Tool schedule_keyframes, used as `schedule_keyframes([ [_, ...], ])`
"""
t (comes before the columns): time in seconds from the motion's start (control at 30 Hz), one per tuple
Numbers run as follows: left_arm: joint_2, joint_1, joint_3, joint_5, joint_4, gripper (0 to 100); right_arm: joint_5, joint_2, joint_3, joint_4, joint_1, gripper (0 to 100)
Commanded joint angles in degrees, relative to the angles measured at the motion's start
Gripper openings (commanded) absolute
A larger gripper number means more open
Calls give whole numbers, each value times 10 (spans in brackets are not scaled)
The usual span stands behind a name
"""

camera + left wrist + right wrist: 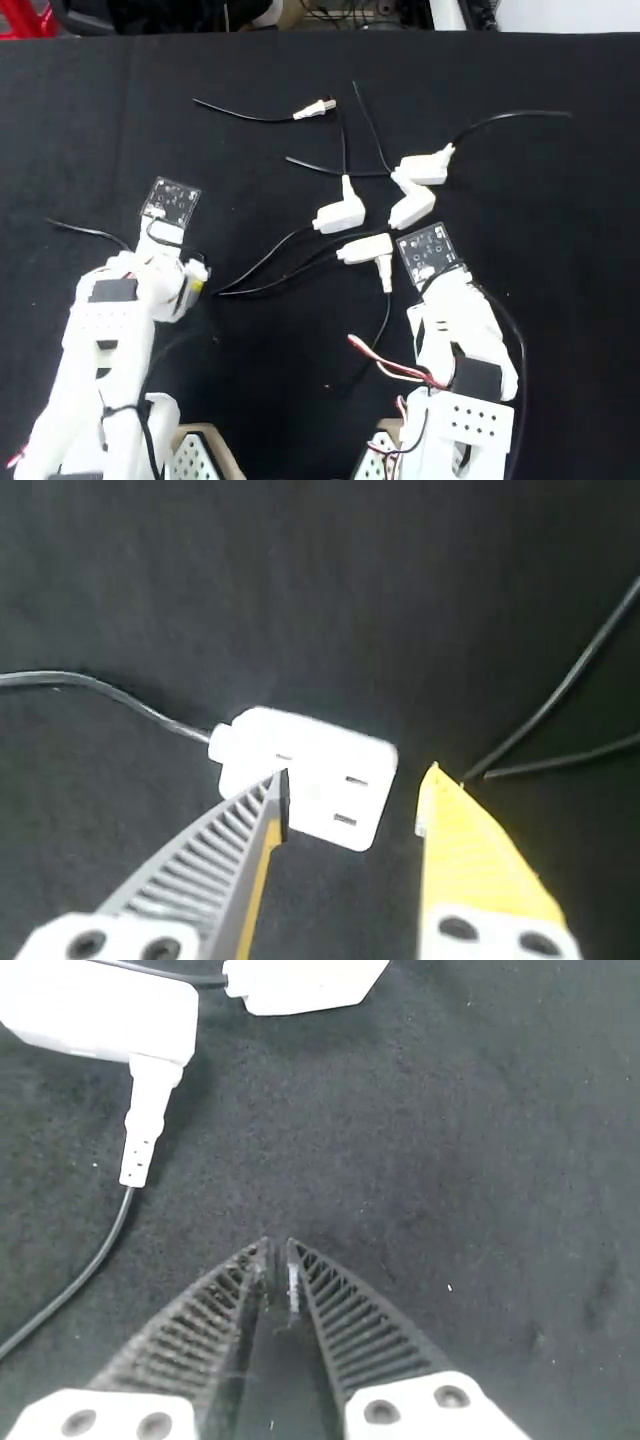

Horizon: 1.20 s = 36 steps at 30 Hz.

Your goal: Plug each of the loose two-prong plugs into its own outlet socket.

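In the left wrist view a white outlet socket (300, 775) with three slots showing lies on the black cloth, its thin black cord running off to one side. My left gripper (355, 780) is open and is over it, grey finger (230, 850) over its middle and yellow finger (470, 850) just clear of one end. My right gripper (275, 1255) is shut and empty, low over bare cloth. Beyond it lie a white connector body (100, 1010) with its cord stub and a second white body (300, 985). Several white plug and socket bodies (340, 213) (365, 248) (412, 208) (425, 165) cluster mid-table.
A small white plug (315, 108) on a black cord lies apart at the back. Black cords (270, 265) cross the cloth between the two arms. The left arm (130, 300) and right arm (460, 330) stand at the front edge. Red wires (380, 362) hang by the right arm.
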Motion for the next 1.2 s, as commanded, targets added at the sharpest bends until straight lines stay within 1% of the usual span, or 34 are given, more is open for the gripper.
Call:
schedule_keyframes([
  [0.0,-87,15,-24,33,48,219,4,-6,-2,-14,-8,15],
  [0.1,-154,-16,-73,42,127,219,4,-6,-2,-14,-8,15],
  [0.17,-196,-44,-94,85,151,219,4,-6,-2,-14,-8,15],
  [0.27,-242,-84,-104,162,149,219,4,-6,-2,-14,-8,15],
  [0.33,-246,-101,-100,214,134,223,4,-6,-2,-14,-8,15],
  [0.43,-220,-110,-87,310,94,302,4,-6,-2,-14,-7,15],
  [0.5,-178,-107,-81,351,55,316,4,-6,-2,-13,-7,15],
  [0.57,-112,-103,-88,370,15,316,4,-6,-2,-13,-6,15],
  [0.67,27,-101,-138,376,-24,315,4,-6,-2,-12,-5,15],
  [0.77,180,-106,-219,376,-39,298,3,-6,-2,-12,-5,15],
  [0.87,313,-121,-307,376,-28,296,3,-6,-2,-12,-5,15],
  [0.93,381,-136,-361,379,-6,295,3,-6,-2,-12,-5,15],
  [1.07,467,-176,-453,433,50,295,3,-6,-2,-13,-7,15],
  [1.17,507,-194,-495,472,80,292,3,-6,-2,-13,-7,15],
])
